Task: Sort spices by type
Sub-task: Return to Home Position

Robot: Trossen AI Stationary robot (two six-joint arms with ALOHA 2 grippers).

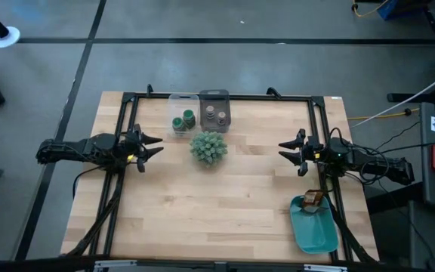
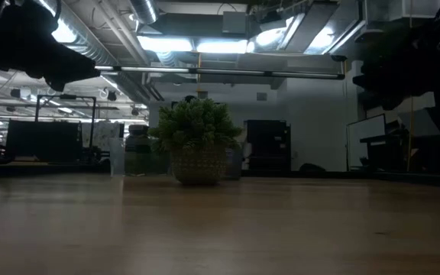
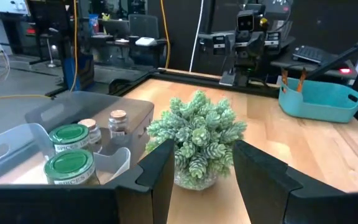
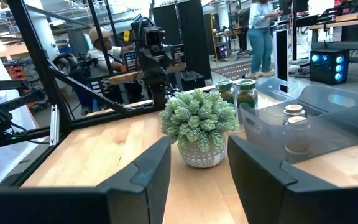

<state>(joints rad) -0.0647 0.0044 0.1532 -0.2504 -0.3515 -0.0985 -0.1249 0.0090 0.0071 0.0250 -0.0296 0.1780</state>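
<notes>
Two green-lidded spice jars (image 1: 183, 120) stand in a clear bin (image 1: 180, 100) at the table's far side; they also show in the left wrist view (image 3: 69, 151). Two grey-brown jars (image 1: 215, 115) stand in a grey bin (image 1: 214, 97) beside it, and show in the right wrist view (image 4: 294, 127). My left gripper (image 1: 151, 146) is open and empty at the table's left. My right gripper (image 1: 288, 152) is open and empty at the table's right. Both point at the spiky green ball (image 1: 208, 146).
The spiky pale-green plant in its pot (image 3: 197, 140) stands mid-table, just in front of the bins. A teal tray (image 1: 314, 224) with an orange packet (image 1: 312, 199) lies at the near right corner. A black frame (image 1: 225, 97) borders the table. People stand in the room behind (image 4: 263, 28).
</notes>
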